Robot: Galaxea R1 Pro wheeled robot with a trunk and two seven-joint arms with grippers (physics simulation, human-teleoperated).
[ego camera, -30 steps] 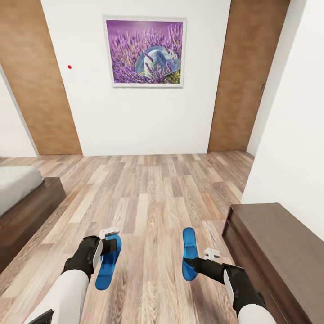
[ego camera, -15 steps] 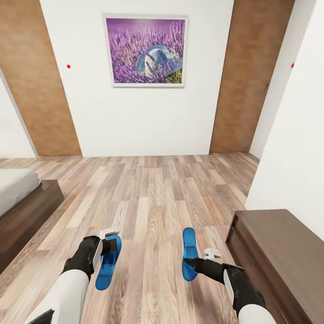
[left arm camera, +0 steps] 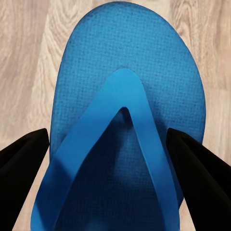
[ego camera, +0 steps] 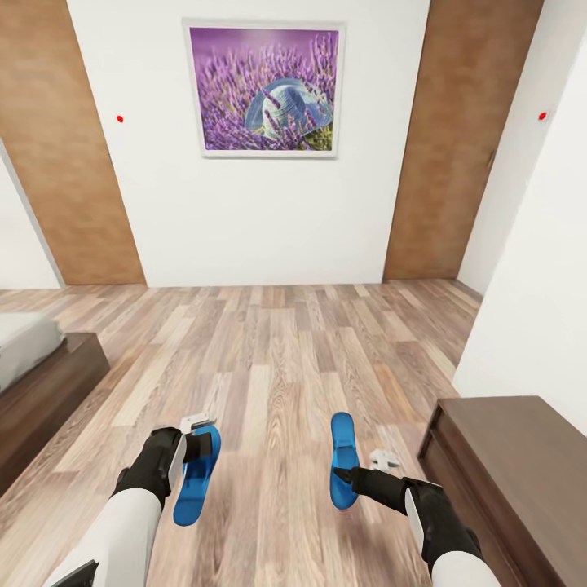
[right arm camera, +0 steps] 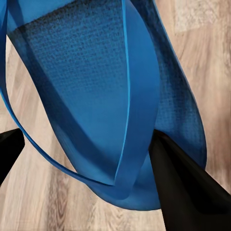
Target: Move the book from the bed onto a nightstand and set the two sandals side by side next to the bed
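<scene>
In the head view, the left end effector (ego camera: 198,447) sits in the lower left of the frame, pinching a blue sandal (ego camera: 196,475) that hangs over the wood-plank floor (ego camera: 277,359). The right end effector (ego camera: 346,475) sits in the lower right of the frame and pinches the second sandal (ego camera: 343,460), which shows lengthwise, pointing toward the upper part of the frame. The two sandals are held well apart, one at each arm.

In the left wrist view the sandal (left arm camera: 125,130) shows its textured footbed and Y-shaped strap, with a black finger (left arm camera: 21,163) against one edge and the other against the opposite edge. In the right wrist view the other sandal (right arm camera: 96,96) is seen tilted, its strap looping out from the sole, with a black finger (right arm camera: 187,192) pressed at its edge and the tip of the other finger at the far side of the frame.

A corner of the bed (ego camera: 33,375), grey mattress on a dark wooden frame, lies at the middle left edge of the head view. A dark-brown cabinet top (ego camera: 514,465) fills the lower right corner beside a white wall. Ahead, a white wall carries a framed picture (ego camera: 264,88) of purple flowers and a hat, flanked by two brown wooden panels (ego camera: 57,163), with a small red dot on the wall to either side.
</scene>
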